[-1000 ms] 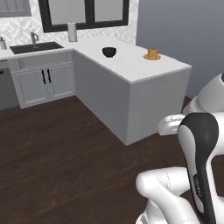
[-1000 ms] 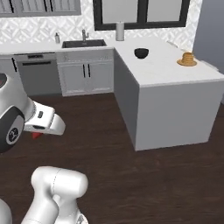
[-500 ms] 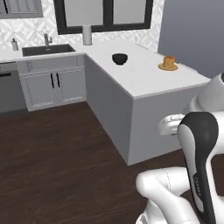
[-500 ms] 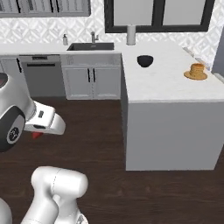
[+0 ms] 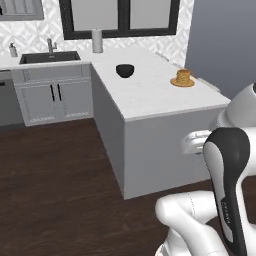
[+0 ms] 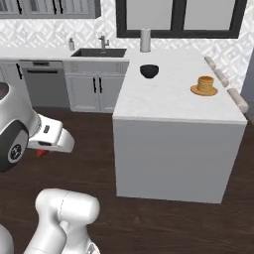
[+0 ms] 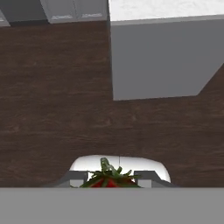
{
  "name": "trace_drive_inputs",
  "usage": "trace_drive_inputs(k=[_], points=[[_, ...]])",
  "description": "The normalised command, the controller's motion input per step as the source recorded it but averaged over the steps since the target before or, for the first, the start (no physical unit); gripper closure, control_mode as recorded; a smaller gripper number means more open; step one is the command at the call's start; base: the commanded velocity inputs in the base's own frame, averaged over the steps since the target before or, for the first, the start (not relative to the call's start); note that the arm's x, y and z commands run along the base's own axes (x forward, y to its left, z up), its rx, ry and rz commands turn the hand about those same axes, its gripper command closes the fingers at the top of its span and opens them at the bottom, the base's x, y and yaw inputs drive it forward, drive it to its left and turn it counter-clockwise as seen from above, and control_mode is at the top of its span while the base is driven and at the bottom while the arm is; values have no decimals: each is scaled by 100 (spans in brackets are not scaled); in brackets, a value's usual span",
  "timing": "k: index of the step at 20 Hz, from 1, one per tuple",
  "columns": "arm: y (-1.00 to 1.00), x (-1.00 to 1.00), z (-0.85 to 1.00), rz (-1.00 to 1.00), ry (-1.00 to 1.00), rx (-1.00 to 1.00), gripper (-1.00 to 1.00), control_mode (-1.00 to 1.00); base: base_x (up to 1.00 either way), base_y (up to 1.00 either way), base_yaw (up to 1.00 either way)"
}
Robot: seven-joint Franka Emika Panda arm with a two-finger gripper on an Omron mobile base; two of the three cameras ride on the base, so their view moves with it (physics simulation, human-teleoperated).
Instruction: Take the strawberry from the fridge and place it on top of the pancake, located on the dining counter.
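The dark fingers [image 7: 110, 178] are pinching the tiny red green-leafed strawberry [image 7: 107, 180]; placing it atop the golden pancake stack [image 5: 183, 77] on the white marbled counter [image 5: 150, 92] is remaining.

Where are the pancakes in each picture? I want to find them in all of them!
Left base view: the pancake sits upper right, on the dining counter's far right side.
Right base view: the pancake sits upper right, near the counter's right edge.
Hand view: no pancake here, just the counter's edge at the top.
Shared landmark: the dark bowl, left of the pancake in both base views.
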Motion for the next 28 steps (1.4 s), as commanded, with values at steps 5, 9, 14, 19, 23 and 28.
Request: trace_drive_inputs(k=[5,9,14,19,23,28], points=[[0,0,0,0,0,0,100,100,21,-100,22],[0,0,0,0,0,0,100,100,28,-100,22],[0,0,0,0,0,0,100,100,32,-100,23],[0,0,0,0,0,0,100,100,35,-100,23],[0,0,0,0,0,0,100,100,43,-100,26],[0,0,0,0,0,0,100,100,46,-100,34]])
